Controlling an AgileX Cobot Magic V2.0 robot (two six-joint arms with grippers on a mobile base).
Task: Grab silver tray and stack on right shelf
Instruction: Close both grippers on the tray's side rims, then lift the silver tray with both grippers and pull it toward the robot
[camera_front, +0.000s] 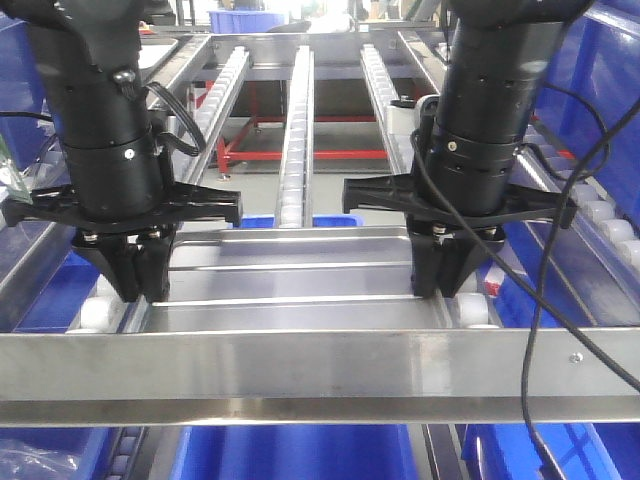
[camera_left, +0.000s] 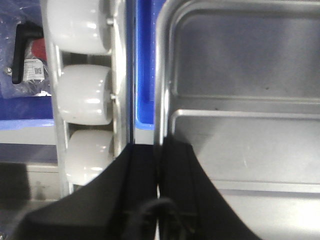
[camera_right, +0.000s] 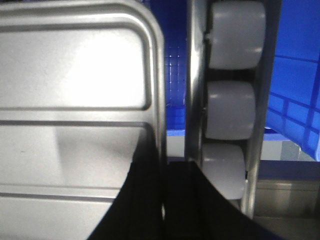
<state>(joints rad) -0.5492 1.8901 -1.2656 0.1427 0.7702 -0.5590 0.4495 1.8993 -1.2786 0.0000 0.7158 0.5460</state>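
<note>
The silver tray (camera_front: 300, 280) lies flat across the white rollers of a steel roller rack, just behind its front bar (camera_front: 300, 365), which has a screw near its right end. My left gripper (camera_front: 140, 290) points down and is shut on the tray's left rim (camera_left: 161, 100). My right gripper (camera_front: 445, 285) is shut on the tray's right rim (camera_right: 159, 75). In the wrist views the thin rim runs between the black fingers (camera_left: 175, 165) (camera_right: 145, 185). The two ridges show on the tray's base (camera_right: 75, 117). The right shelf is out of view.
Roller tracks flank the tray (camera_left: 85, 95) (camera_right: 230, 110), and a centre roller track (camera_front: 297, 130) runs away behind it. Blue bins (camera_front: 300, 450) sit below the rack and at both sides. A red frame (camera_front: 300, 155) stands on the floor beyond. A black cable (camera_front: 530, 300) hangs off the right arm.
</note>
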